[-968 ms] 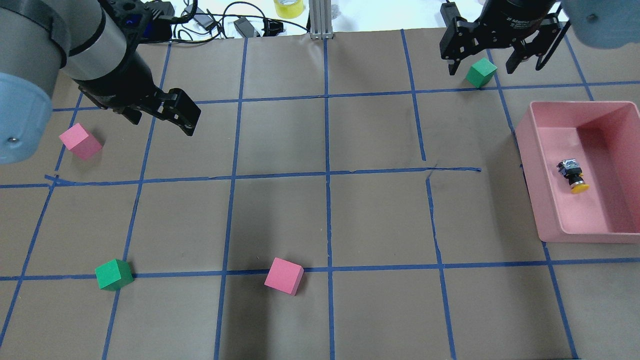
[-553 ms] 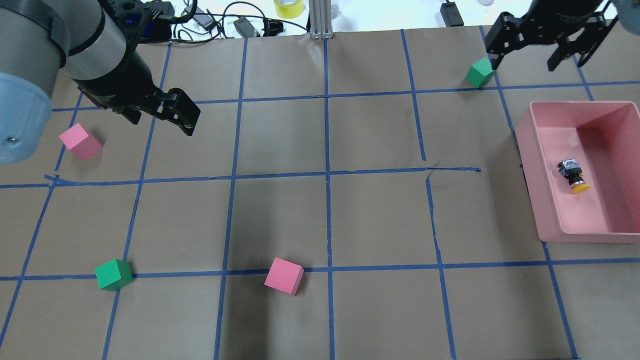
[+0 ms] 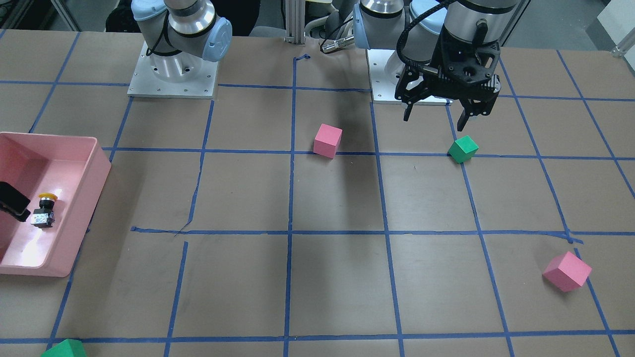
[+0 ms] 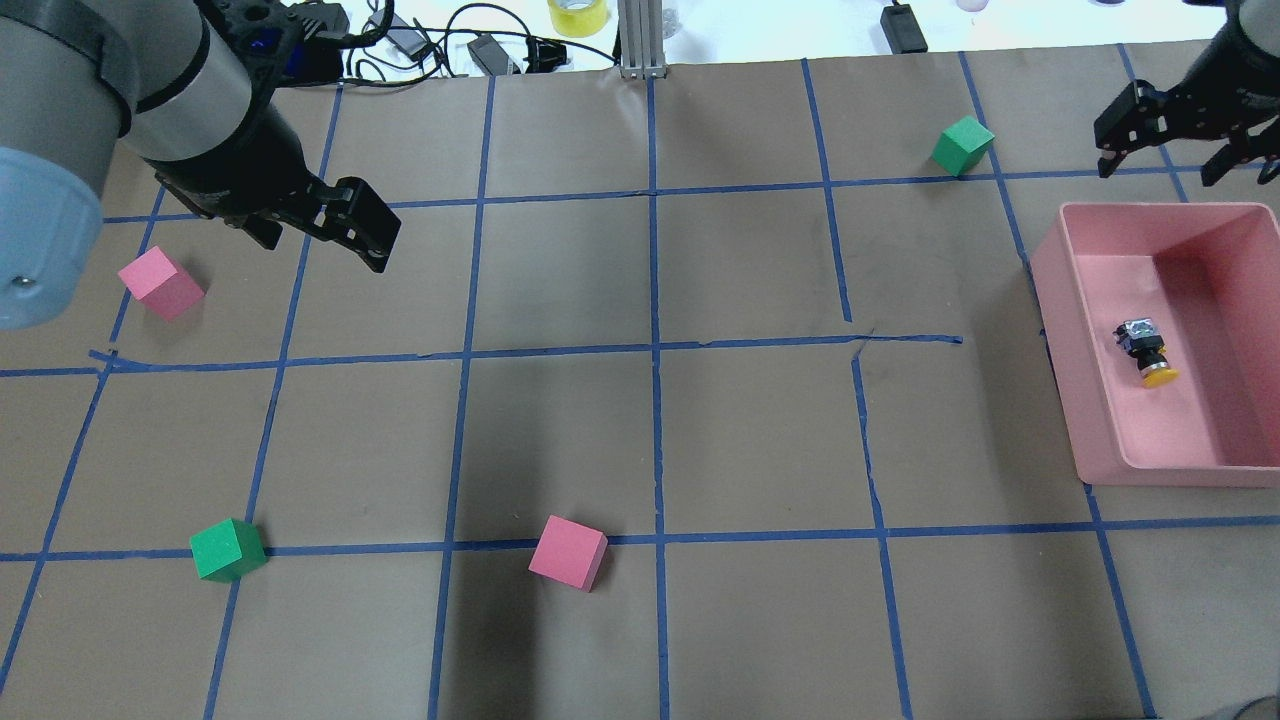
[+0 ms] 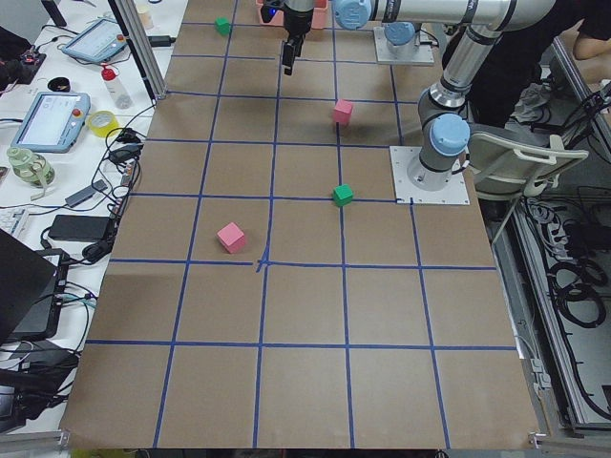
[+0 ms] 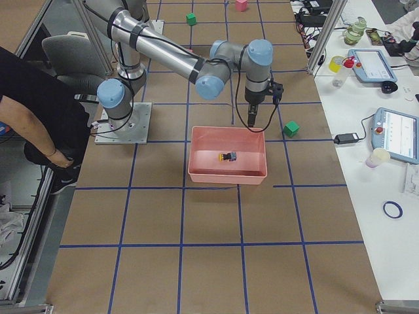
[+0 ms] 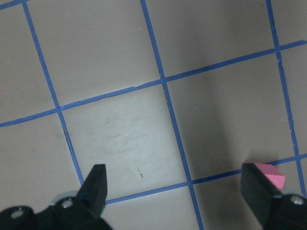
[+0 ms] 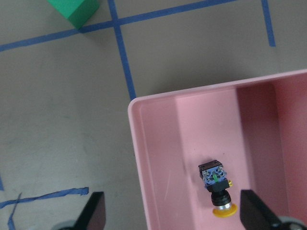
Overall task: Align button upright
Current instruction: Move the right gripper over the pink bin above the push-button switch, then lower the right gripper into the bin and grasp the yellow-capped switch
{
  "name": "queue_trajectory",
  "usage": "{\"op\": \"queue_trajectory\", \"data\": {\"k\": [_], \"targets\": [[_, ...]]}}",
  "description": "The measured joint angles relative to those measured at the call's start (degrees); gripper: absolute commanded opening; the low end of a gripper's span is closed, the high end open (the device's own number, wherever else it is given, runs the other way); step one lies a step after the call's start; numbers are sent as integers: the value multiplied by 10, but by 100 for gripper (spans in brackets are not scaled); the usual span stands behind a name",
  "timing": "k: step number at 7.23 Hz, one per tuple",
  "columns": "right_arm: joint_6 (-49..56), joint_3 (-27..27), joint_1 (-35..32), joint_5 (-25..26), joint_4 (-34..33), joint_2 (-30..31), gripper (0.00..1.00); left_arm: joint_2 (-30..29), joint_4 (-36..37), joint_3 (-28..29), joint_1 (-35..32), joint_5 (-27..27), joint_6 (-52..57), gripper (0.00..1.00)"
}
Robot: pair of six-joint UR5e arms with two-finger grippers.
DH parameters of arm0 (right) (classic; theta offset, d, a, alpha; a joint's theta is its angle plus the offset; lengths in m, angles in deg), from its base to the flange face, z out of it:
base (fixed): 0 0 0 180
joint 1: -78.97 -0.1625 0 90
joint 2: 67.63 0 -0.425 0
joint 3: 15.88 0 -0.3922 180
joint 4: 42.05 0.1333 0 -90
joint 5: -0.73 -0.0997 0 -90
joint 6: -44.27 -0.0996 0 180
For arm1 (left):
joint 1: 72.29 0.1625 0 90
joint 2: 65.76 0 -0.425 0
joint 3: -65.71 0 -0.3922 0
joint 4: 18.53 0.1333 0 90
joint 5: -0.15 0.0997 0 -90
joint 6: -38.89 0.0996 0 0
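Observation:
The button lies on its side on the floor of the pink bin, yellow cap toward the robot's side and grey base away. It also shows in the front view as the button and in the right wrist view as the button. My right gripper hangs open and empty above the bin's far rim, well short of the button. My left gripper is open and empty over bare paper, close to a green cube.
Loose cubes lie on the gridded paper: pink cube, green cube, pink cube and green cube left of the right gripper. Cables and a tape roll lie beyond the far edge.
My right gripper has travelled rightward from above the far green cube to the bin's far rim, still open. The left arm, the button and the cubes have not moved.

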Motion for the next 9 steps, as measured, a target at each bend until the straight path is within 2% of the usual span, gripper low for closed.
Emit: {"op": "queue_trajectory", "data": {"k": [3, 6, 9], "targets": [[38, -49, 45, 4, -55, -25, 100, 0, 0, -1, 0, 0, 0, 100], [124, -60, 55, 5, -67, -37, 100, 0, 0, -1, 0, 0, 0, 100], [145, -61, 66, 4, -68, -46, 100, 0, 0, -1, 0, 0, 0, 100]]}}
